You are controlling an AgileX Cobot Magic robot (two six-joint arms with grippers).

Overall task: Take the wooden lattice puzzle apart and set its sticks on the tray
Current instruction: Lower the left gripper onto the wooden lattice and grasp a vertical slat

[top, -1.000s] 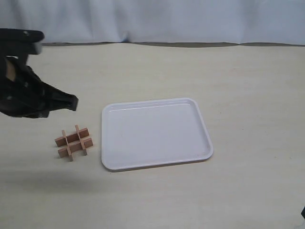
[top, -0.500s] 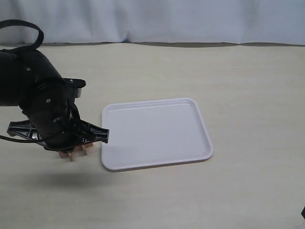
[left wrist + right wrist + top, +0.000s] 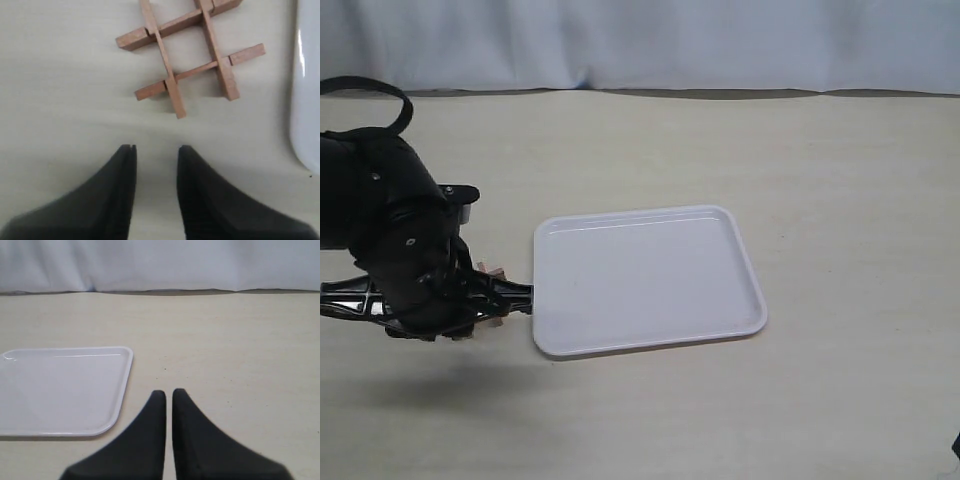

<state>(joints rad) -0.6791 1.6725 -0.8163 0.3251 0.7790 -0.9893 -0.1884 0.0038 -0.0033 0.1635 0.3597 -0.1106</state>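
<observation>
Reddish-brown wooden lattice puzzle (image 3: 172,82) sits whole on the table, just left of the tray (image 3: 650,280). The left gripper (image 3: 155,150) hovers beside it, jaws apart, empty. Best bet: straddle one outer stick (image 3: 219,55) squarely before closing, while the right gripper (image 3: 169,392) idles, jaws together.

We take the wooden lattice puzzle (image 3: 170,82) for bare reddish-brown wood: matt, unvarnished by the look of it, with a faint grain and paler cut ends. The tray (image 3: 650,275) looks like white plastic, smooth and glossy, and it catches bright streaks of light along its rim. The table (image 3: 840,200) has a pale beige, matt surface with a fine speckle. Behind it hangs a whitish cloth (image 3: 720,40), dull and softly creased. The left gripper (image 3: 156,150) and right gripper (image 3: 168,395) are black and matt; we cannot tell whether plastic or rubber.
</observation>
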